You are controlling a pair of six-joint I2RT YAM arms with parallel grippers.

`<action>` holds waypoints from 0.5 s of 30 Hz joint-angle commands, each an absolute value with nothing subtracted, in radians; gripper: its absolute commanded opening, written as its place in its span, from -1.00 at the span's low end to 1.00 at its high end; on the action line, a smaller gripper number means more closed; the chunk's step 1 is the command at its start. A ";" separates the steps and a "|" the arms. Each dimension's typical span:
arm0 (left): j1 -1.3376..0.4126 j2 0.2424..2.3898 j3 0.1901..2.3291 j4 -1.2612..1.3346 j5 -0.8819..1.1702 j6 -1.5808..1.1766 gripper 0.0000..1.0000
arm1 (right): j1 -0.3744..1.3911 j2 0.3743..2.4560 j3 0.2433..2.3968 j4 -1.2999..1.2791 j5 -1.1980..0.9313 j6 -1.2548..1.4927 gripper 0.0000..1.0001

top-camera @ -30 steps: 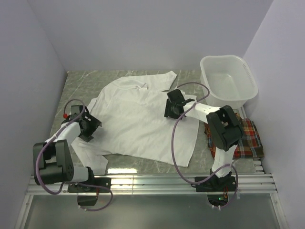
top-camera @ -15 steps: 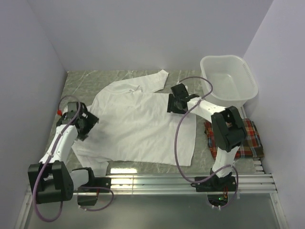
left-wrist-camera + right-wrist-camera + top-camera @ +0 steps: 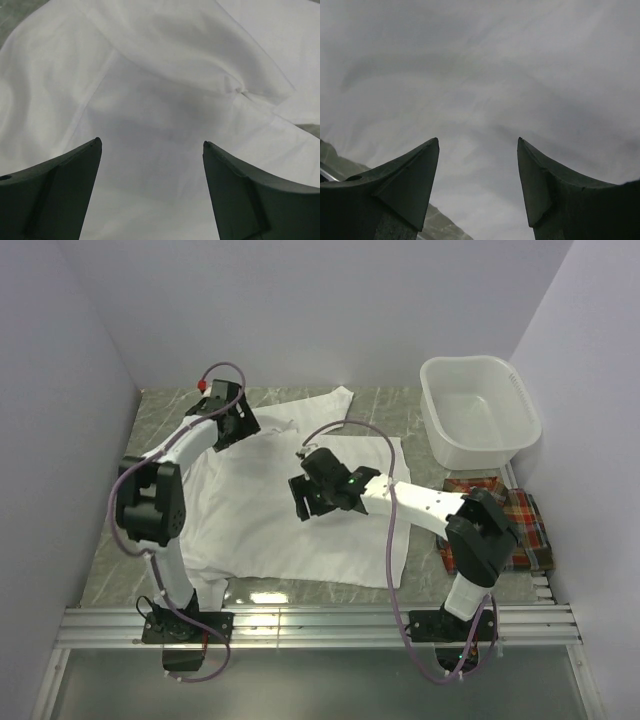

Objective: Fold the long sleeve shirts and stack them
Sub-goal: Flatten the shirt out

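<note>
Where the marbled surface carries it, white shirt lies spread flat, collar toward the left wall, hem toward the right, long axis left-to-right; bare surface shows along its left edge. Left tool by the collar, fingers spread, pinching nothing. Right tool over the chest, likewise spread. Plaid shirt folded at the right edge. White basin at far right, its inner floor showing.

Plain pale walls close in three sides: a back wall, a left wall and a right wall. The surface is grey-green marbled stone. A ribbed aluminium rail runs along its near edge. A white plastic basin sits in the far right corner. The light is soft and even.
</note>
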State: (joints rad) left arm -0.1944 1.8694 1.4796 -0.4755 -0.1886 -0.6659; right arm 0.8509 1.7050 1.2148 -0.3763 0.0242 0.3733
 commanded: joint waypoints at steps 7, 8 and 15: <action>-0.195 2.120 1.700 -0.399 -0.241 -0.601 0.73 | 0.995 1.786 1.183 -0.479 0.034 0.290 0.43; -0.195 2.152 1.710 -0.400 -0.248 -0.604 0.73 | 1.006 1.793 1.171 -0.485 0.035 0.288 0.43; -0.172 2.272 1.790 -0.417 -0.276 -0.656 0.75 | 1.026 1.825 1.131 -0.535 0.068 0.265 0.43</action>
State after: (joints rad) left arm -0.1905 2.2406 1.7348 -0.4252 -0.2584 -0.6239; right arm 1.0233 1.8202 1.1469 -0.4999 0.0368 0.2890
